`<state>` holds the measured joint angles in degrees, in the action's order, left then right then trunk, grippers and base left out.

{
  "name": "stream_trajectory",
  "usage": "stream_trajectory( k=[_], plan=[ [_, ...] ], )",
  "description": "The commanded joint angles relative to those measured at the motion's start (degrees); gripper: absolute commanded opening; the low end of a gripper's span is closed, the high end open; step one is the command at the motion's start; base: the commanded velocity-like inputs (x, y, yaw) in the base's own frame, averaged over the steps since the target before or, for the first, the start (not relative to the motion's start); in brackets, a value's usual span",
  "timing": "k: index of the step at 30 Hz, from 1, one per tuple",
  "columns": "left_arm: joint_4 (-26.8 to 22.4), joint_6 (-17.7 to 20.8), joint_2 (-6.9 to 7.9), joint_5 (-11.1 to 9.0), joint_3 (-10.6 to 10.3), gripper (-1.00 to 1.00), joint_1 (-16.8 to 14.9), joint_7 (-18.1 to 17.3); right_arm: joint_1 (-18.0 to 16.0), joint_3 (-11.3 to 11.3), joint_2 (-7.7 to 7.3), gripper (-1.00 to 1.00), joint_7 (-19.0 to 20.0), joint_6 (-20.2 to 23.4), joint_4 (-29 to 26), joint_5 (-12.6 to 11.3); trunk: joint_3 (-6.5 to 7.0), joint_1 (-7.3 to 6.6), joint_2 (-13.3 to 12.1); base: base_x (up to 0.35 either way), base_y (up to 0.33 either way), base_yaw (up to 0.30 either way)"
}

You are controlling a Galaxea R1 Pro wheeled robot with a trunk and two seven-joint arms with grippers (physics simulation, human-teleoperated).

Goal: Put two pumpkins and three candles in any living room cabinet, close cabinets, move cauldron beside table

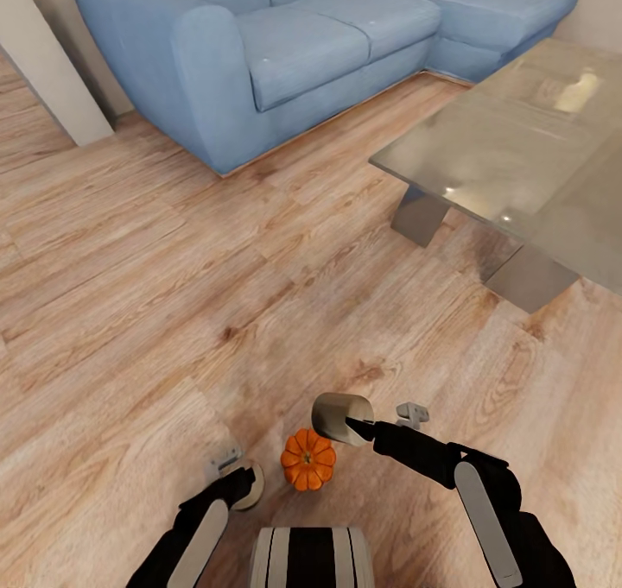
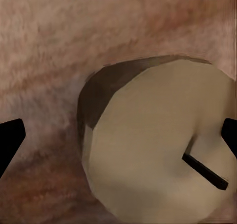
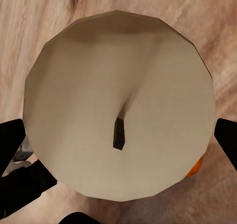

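Gripping a candle [image 1: 339,418], the right end effector [image 1: 361,425] hangs above the pumpkin [image 1: 308,459].

Candle [image 1: 339,417] in right gripper [image 1: 361,426]: grey-beige, black wick. Same beige top and dark wick on the candle [image 2: 163,145] between the left gripper's [image 1: 244,483] black fingers [image 2: 10,141]. Pumpkin [image 1: 308,459] between the two grippers was bright orange, ribbed, with a darker stem. Floor [image 1: 173,294] under both was warm tan wood grain with brown knots. Ahead of the grippers: sofa [image 1: 285,44] light blue, table [image 1: 518,148] top shiny grey-green, reflective, on grey legs.
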<state>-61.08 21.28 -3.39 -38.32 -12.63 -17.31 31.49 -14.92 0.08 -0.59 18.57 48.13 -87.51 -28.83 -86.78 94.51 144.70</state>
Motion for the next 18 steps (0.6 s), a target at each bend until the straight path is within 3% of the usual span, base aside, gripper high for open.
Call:
stream_trajectory(
  k=[1, 6, 11, 16, 17, 18],
  plan=[
    [2.14, 0.19, 0.05, 0.15, -0.08, 1.00, -0.01, -0.12, -0.02, 0.01, -0.03, -1.00, 0.14, 0.21, 0.00, 0.07, -0.04, 0.00, 0.01, 0.000, 0.000, 0.000],
    [2.19, 0.12, 0.17, 0.09, -0.26, 1.00, -0.01, -3.07, -0.02, 0.01, -0.03, -1.00, 0.15, 0.17, 0.05, 0.09, -0.04, 0.00, 0.01, 0.000, 0.000, 0.000],
    [2.19, 0.26, 0.46, 0.08, -0.21, 1.00, -0.01, -8.45, -0.02, 0.01, -0.02, -1.00, 0.07, 0.21, 0.13, 0.13, -0.04, 0.00, 0.01, 0.000, 0.000, 0.000],
    [2.19, 0.30, 0.49, 0.11, -0.21, 1.00, -0.01, -9.85, -0.02, 0.01, -0.02, -1.00, 0.14, 0.21, 0.14, 0.13, -0.04, 0.00, 0.01, 0.000, 0.000, 0.000],
    [2.19, 0.28, 0.49, 0.10, -0.24, -1.00, -0.01, -9.89, -0.02, 0.01, -0.02, -1.00, 0.11, 0.20, 0.14, 0.13, -0.04, 0.00, 0.01, 0.000, 0.000, 0.000],
    [2.19, 0.27, 0.50, 0.12, -0.20, -1.00, -0.01, -9.92, -0.04, 0.01, -0.02, -1.00, 0.13, 0.20, 0.14, 0.12, -0.04, 0.00, 0.01, 0.000, 0.000, 0.000]
  ],
)
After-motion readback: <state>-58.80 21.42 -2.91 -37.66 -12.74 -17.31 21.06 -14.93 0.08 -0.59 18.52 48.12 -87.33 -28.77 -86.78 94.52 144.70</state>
